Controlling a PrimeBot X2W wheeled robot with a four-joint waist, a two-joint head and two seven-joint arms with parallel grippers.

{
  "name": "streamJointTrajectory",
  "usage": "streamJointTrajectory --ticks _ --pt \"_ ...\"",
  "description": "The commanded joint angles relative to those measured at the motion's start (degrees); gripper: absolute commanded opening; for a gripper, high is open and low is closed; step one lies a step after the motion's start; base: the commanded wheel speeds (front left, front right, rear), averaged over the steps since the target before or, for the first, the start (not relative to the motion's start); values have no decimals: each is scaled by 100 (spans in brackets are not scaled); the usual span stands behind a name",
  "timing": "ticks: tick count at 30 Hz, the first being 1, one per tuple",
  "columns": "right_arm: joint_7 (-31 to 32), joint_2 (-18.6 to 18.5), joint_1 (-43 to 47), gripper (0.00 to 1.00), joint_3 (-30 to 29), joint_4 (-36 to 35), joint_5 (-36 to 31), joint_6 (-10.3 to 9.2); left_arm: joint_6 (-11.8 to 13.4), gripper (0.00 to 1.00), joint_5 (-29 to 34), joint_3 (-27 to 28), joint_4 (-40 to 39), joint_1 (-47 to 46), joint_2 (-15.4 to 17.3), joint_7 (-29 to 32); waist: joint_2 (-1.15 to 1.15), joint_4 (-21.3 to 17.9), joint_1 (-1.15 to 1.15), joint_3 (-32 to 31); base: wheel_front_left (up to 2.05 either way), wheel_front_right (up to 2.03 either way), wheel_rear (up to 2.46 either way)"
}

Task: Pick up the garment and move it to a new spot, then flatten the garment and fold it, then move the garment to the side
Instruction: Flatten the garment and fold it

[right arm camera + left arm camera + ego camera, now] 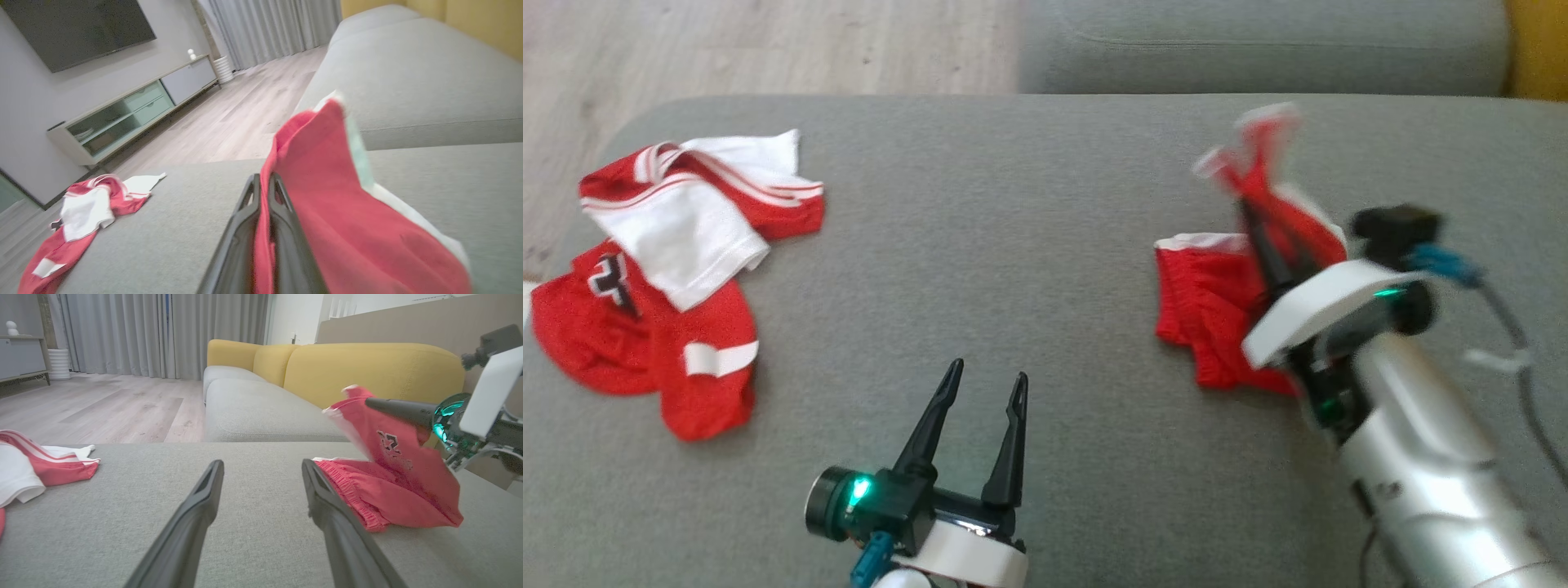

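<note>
1. I see the right gripper (1245, 208) at the right side of the grey fabric sofa cushion (1029, 229), with its jaws pressed together on a fold of the red mesh shorts with white trim (1209, 302).
2. In the right wrist view, the red cloth (327, 212) runs between the two dark fingers (245, 212) and drapes away to the right of them.
3. The pinched edge of the shorts is raised above the cushion. The waistband part lies on the cushion, as the left wrist view shows (392, 490).
4. The raised part is blurred in the head view, so I cannot read its shape there.
5. The left gripper (988, 371) sits low at the near middle of the cushion with its jaws spread wide and nothing between them.
6. In the left wrist view, the shorts lie just beside the right-hand finger of the left gripper (262, 463). The head view shows that they do not touch.
7. A crumpled heap of red and white sports clothing (670, 269) lies at the far left of the cushion, well apart from the shorts.
</note>
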Motion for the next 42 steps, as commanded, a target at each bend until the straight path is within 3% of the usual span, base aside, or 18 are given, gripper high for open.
streamJointTrajectory --ticks 1,2,3,4,8,14,22,26,32,42 --pt "55 185 -33 0 201 -113 -86 -4 -8 100 -35 104 -154 -138 -14 -55 0 153 0 15 0 0 0" --pt "78 283 -3 0 288 -68 -105 -4 -6 100 -47 88 -147 -146 -14 -55 0 195 0 18 0 0 0" --pt "101 357 39 29 375 -23 -113 -4 -6 100 -59 69 -140 -154 -14 -55 0 242 0 18 0 0 0" --pt "104 417 77 100 442 15 -114 -4 1 100 -68 66 -134 -155 -14 -55 0 264 0 13 0 0 0" --pt "-131 502 214 100 515 30 -130 -4 46 100 -84 109 -93 -91 -14 -55 0 266 0 -87 0 0 0" --pt "-847 182 521 100 256 -311 -407 -4 181 100 -276 249 -84 144 -14 -55 0 16 0 -439 0 0 0" --pt "-1132 -158 1604 100 -751 -1453 -724 -4 420 100 -272 604 -355 380 -14 -55 0 -365 0 -730 0 0 0" --pt "-1135 -79 2529 100 -1322 -2167 -1108 -4 577 100 -104 752 -565 493 -14 -55 0 -427 0 -834 0 0 0" --pt "-1137 10 3595 100 -1611 -2413 -1504 -4 697 100 96 845 -595 798 -14 -55 0 -416 0 -975 0 0 0" --pt "-1137 152 3966 100 -1627 -2574 -1723 -4 651 100 306 1067 -483 1158 -14 -55 0 -452 0 -1056 0 0 0"
